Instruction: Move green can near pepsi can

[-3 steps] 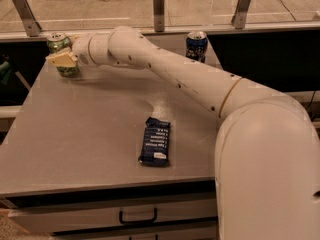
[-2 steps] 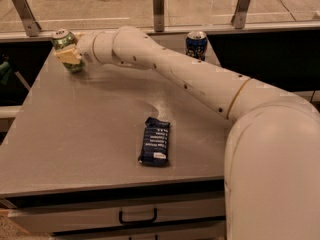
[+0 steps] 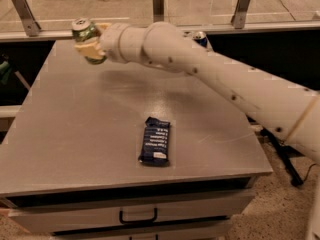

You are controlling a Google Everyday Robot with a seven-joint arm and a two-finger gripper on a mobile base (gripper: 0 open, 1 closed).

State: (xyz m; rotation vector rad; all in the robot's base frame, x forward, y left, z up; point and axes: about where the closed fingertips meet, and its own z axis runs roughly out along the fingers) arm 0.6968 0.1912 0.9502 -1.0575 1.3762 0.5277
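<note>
The green can (image 3: pixel 84 33) is held in my gripper (image 3: pixel 91 43), lifted off the table and tilted, over the table's far left part. Its silver top points up and left. The gripper's cream fingers (image 3: pixel 88 48) are shut around the can's lower half. The pepsi can (image 3: pixel 201 38) stands at the table's far edge to the right; only its silver top and a bit of blue show behind my white arm (image 3: pixel 200 69).
A flat dark blue snack packet (image 3: pixel 155 141) lies in the near middle of the grey table (image 3: pixel 75 134). Drawers with a black handle (image 3: pixel 137 217) are below the front edge. A glass railing with metal posts (image 3: pixel 158 4) runs behind the table.
The gripper has lifted the green can off the table's far left corner and carried it right and up, tilting it. The camera view has not shifted.
</note>
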